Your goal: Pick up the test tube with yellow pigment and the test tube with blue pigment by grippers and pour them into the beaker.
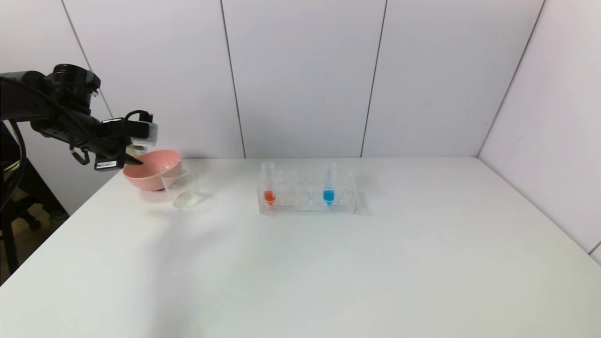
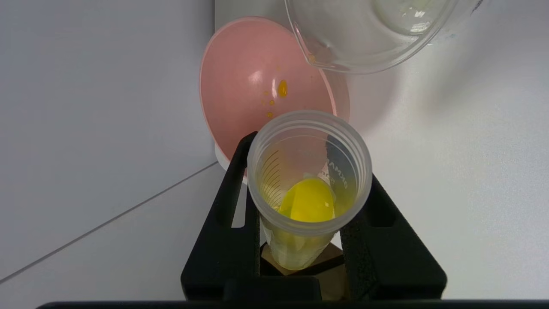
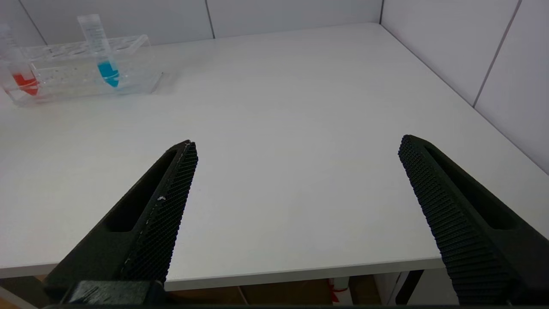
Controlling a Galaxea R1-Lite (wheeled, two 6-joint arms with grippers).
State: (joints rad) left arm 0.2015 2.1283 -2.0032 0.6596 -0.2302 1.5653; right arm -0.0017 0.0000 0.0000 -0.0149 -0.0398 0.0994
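Observation:
My left gripper point(image 2: 296, 148) is shut on the test tube with yellow pigment point(image 2: 309, 201), which is tilted with its open mouth toward the pink bowl point(image 2: 253, 73). Yellow liquid lies low in the tube, and yellow drops point(image 2: 282, 88) sit inside the bowl. The clear beaker point(image 2: 364, 38) stands just beside the bowl. In the head view the left gripper point(image 1: 135, 157) hovers over the bowl's left rim, with the beaker point(image 1: 184, 190) to the bowl's right. The test tube with blue pigment point(image 1: 329, 185) stands upright in the rack. My right gripper point(image 3: 298, 143) is open and empty above the table's near edge.
The clear tube rack point(image 1: 307, 202) stands mid-table and also holds a red-liquid tube point(image 1: 269, 187). In the right wrist view the rack point(image 3: 133, 64), blue tube point(image 3: 105, 60) and red tube point(image 3: 21, 73) lie far off. White walls close the table's back and right.

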